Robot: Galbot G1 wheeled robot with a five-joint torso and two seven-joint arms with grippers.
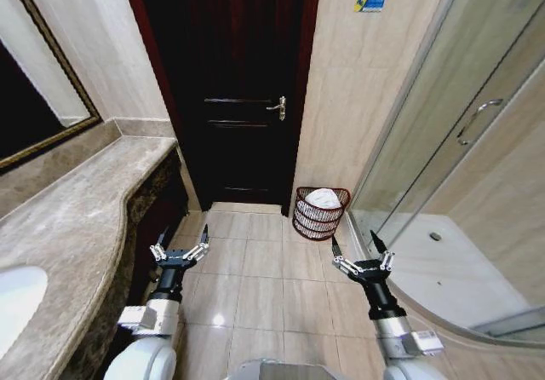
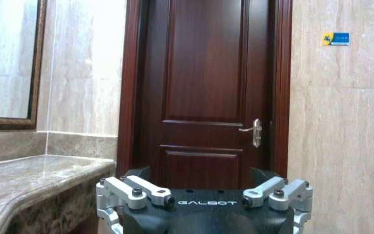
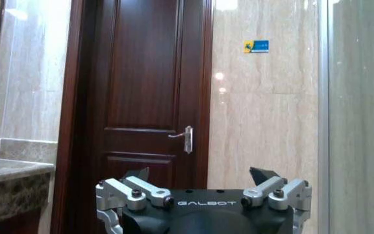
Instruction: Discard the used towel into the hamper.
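All three views toward door [image 1: 243,99]

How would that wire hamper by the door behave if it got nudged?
The hamper is open-weave wire, so probably light and apt to slide on the smooth floor tiles. It tapers downward, so it might tip. The white cloth inside adds little weight.

The white sink [image 1: 15,299] in the marble counter [image 1: 77,227] is cut off by the left edge of the head view, so only its rim shows. The mirror [image 1: 34,99] above the counter is also cut there. The shower tray [image 1: 460,269] runs out of the picture at the right edge. The blue sign [image 1: 370,1] on the wall is too small to read. In both wrist views the lower picture edge cuts the left gripper [image 2: 200,178] and the right gripper [image 3: 200,178] at the body, and the fingertips [image 2: 138,171] are dark, partly lost against the door [image 2: 206,87].
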